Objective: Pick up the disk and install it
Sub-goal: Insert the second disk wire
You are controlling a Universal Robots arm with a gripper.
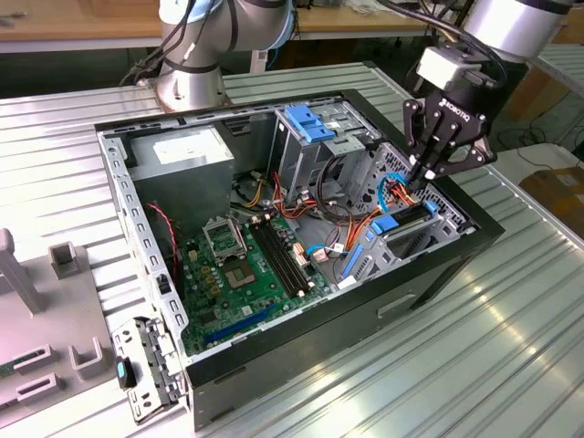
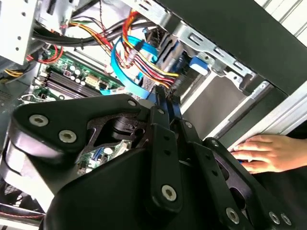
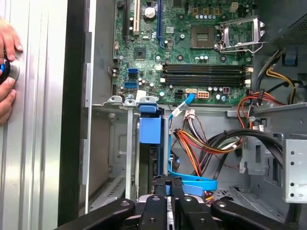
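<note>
The end effector (image 1: 427, 173) is low inside the open computer case (image 1: 438, 265), at the drive bay on the exterior view's right. Its fingers (image 3: 165, 184) are clenched together, with something thin between them. The disk (image 3: 149, 130) sits upright in the bay slot, its blue rail end facing up, just in front of the fingertips in the first wrist view. Blue and orange cables (image 2: 132, 52) lie beside it. A hand (image 2: 266, 152) rests on the counter (image 1: 511, 365) just outside the case.

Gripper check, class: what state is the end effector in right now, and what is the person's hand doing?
End effector: shut, over the case's drive bay.
Person's hand: resting flat beside the case.
</note>
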